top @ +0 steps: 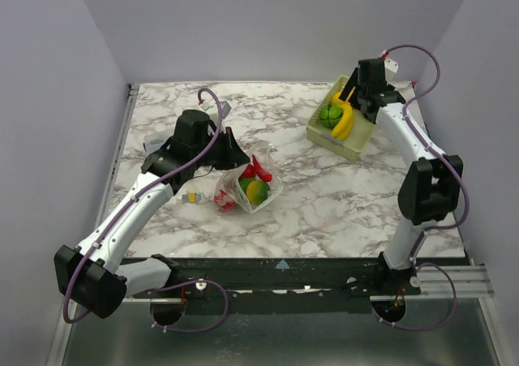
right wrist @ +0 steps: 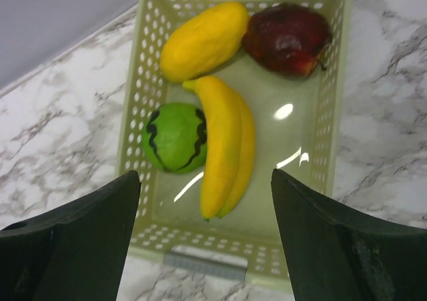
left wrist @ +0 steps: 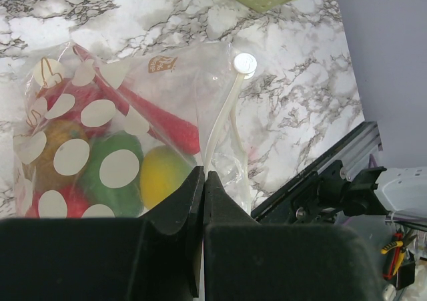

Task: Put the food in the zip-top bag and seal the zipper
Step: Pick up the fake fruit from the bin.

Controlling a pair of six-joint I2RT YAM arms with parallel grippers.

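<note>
The zip-top bag [top: 269,189], clear with white dots, lies mid-table. Inside it are a red pepper [left wrist: 157,117], a green piece [left wrist: 107,155] and a yellow piece [left wrist: 162,175]. Its white zipper [left wrist: 225,111] runs from a round tab down into my left gripper [left wrist: 204,181], which is shut on that mouth edge; the same gripper shows in the top view [top: 235,157]. My right gripper [right wrist: 205,174] is open and empty above the pale-green basket [right wrist: 333,114]. In the basket lie a banana [right wrist: 223,141], a yellow fruit [right wrist: 203,41], a striped green ball [right wrist: 175,137] and a dark red apple [right wrist: 287,39].
The basket [top: 357,145] stands at the back right of the marble table, under the right gripper [top: 354,102]. A small yellow-and-grey object [top: 192,196] lies left of the bag. Walls close the left, back and right sides. The black front rail [left wrist: 320,181] is near the bag.
</note>
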